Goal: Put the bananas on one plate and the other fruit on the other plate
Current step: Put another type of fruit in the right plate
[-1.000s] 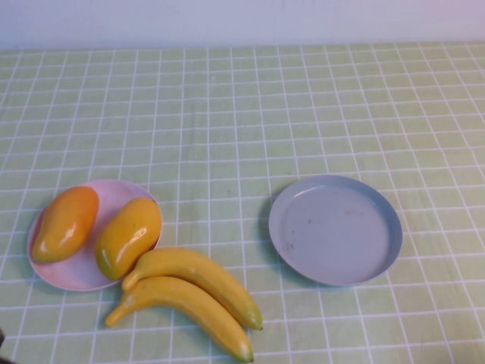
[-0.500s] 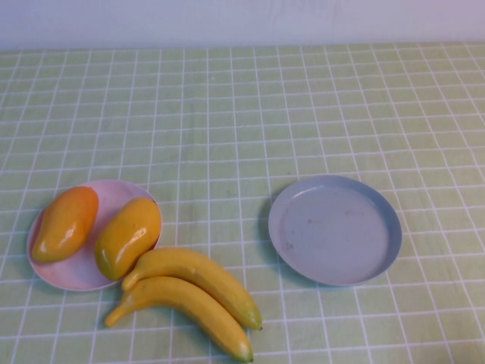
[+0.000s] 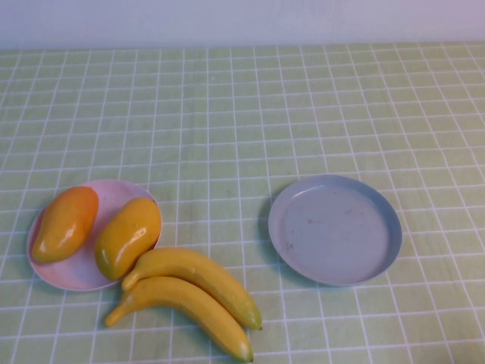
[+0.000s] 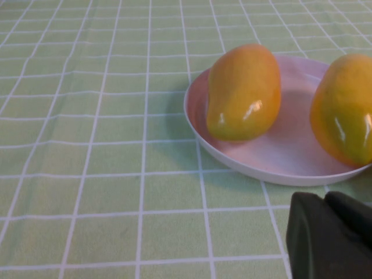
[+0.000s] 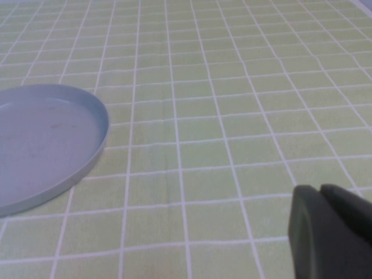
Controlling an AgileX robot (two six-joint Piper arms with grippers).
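Yellow bananas (image 3: 189, 296) lie side by side on the green checked surface (image 3: 227, 114), nearest the robot, one touching the pink plate (image 3: 114, 193) rim. Both mangoes (image 3: 127, 236) already sit on that pink plate. Grey-blue plate (image 3: 335, 229) is empty, well apart to the right. Neither arm shows in the high view. Left pincer (image 4: 331, 235) shows only as a dark corner in its wrist view near the pink plate; right pincer (image 5: 331, 229) likewise, near the grey-blue plate (image 5: 40, 139). Both are shut; neither appears to hold anything. Likely step: pick a banana. Suggest taking the nearer one first, gripping mid-length across its width, lifting clear before crossing to the grey-blue plate, avoiding nudging the mangoes.
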